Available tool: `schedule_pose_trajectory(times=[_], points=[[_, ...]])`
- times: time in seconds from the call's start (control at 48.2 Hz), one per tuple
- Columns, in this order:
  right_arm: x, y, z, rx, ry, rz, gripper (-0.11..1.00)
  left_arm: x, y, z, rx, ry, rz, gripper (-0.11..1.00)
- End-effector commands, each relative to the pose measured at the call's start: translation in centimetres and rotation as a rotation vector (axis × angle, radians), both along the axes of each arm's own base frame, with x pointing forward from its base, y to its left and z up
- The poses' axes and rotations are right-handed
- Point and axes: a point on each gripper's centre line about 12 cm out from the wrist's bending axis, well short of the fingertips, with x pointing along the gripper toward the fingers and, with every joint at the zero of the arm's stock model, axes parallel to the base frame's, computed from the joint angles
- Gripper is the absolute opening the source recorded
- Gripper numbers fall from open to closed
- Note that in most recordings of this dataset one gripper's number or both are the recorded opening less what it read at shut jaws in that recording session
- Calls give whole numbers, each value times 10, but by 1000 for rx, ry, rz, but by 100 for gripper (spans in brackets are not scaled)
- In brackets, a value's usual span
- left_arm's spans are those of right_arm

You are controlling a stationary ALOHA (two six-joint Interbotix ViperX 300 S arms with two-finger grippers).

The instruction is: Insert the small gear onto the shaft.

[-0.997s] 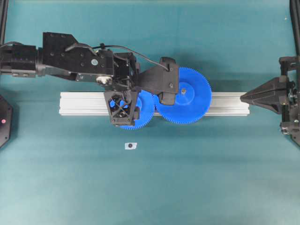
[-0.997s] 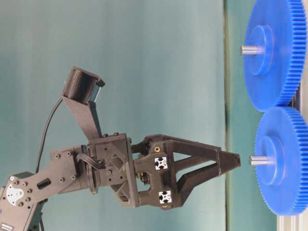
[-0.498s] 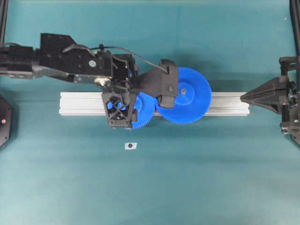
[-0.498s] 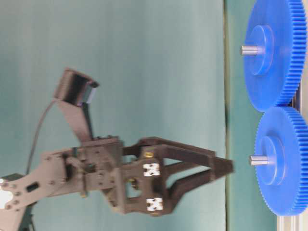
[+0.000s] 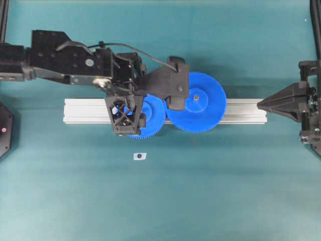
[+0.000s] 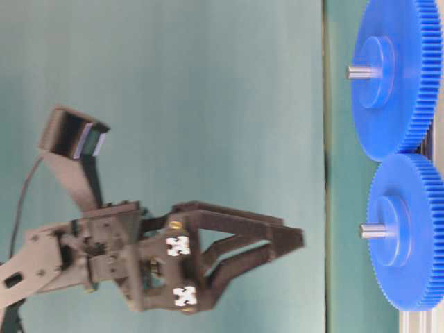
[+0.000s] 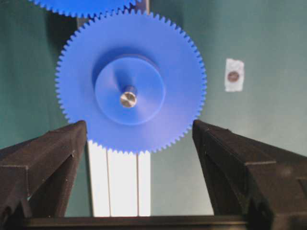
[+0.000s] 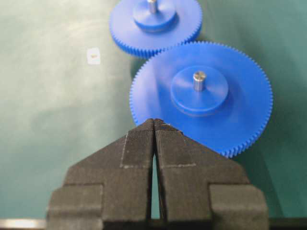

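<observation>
My left gripper (image 7: pixel 139 143) hangs spread wide and holding nothing (clear of any gear), and directly ahead of its jaws I see the small gear (image 7: pixel 131 81) seated on the shaft (image 7: pixel 128 98), meshed with the wider gear (image 5: pixel 196 102) beyond; my right gripper (image 8: pixel 153 125) stays pressed together, empty

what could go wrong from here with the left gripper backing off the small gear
1. The small gear already sits on the shaft, meshed with the larger gear. The open left gripper has a finger either side of the gear's lower rim, so a drift back down might clip the teeth and nudge it.
2. From overhead, the left arm hangs over both gears, so a dip could knock them.
3. The shut right gripper points at the larger gear; advancing might bump it.
</observation>
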Motion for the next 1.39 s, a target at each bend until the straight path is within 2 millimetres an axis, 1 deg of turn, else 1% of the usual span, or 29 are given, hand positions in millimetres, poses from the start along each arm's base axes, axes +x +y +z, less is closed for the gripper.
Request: schedule_pose_trajectory(times=[0.0,0.27,0.54,0.664,1.37], points=[[2,0,4,10,-16,-6,2,-3,-3,29,7,-77,-1,84],[2,0,4,10,-15,-6,2,-8,-6,43,7,-110,-6,84],[2,0,4,10,-15,-6,2,-9,-8,46,4,-120,-7,84],[2,0,4,10,-15,-6,2,-8,-8,51,7,-134,-9,84],[2,0,4,10,-15,-6,2,-8,-9,52,8,-135,-12,84]])
